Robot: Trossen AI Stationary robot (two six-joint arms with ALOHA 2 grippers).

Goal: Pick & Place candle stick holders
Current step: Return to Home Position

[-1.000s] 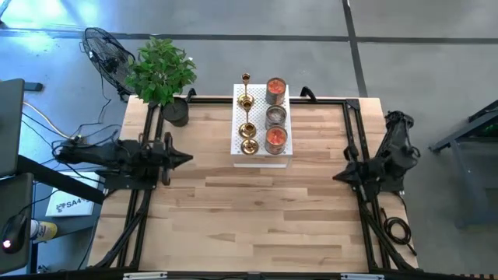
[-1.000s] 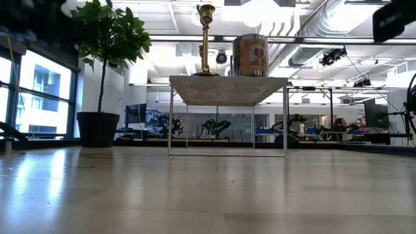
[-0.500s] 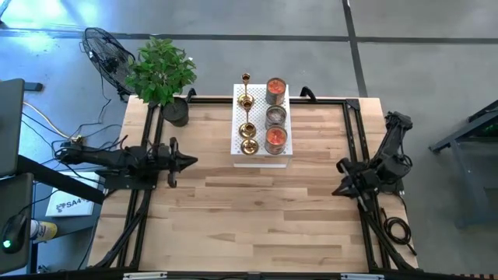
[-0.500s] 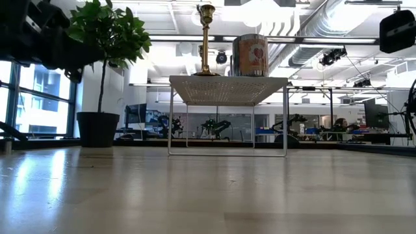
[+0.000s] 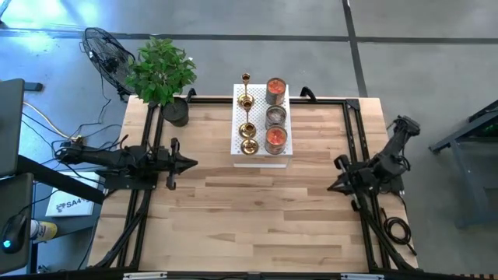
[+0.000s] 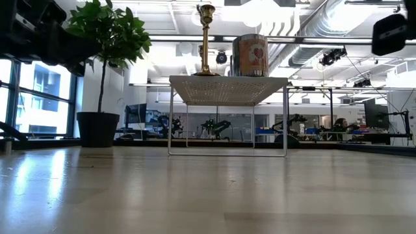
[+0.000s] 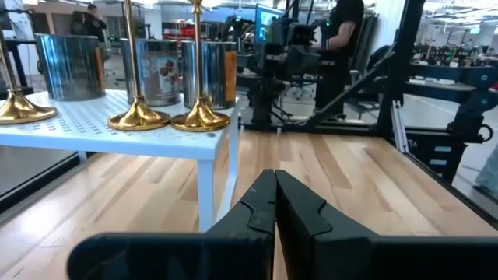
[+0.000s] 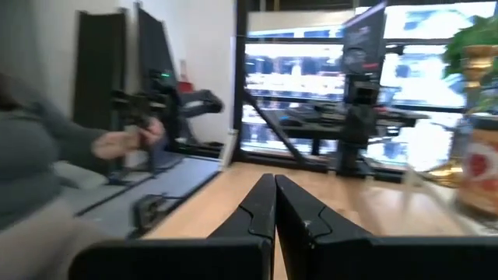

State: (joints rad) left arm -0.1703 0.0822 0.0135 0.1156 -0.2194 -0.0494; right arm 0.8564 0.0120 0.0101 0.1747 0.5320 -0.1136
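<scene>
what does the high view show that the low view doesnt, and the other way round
Only the high view: all three candle stick holders in a row on the white shelf, three candle tins beside them, and both whole arms, with the left gripper and the right gripper at the table's sides, apart from the shelf.
Only the low view: the shelf's thin legs and the room behind. Just one holder and one tin can be told there.
Both: the shelf, the potted plant and the wooden table.
</scene>
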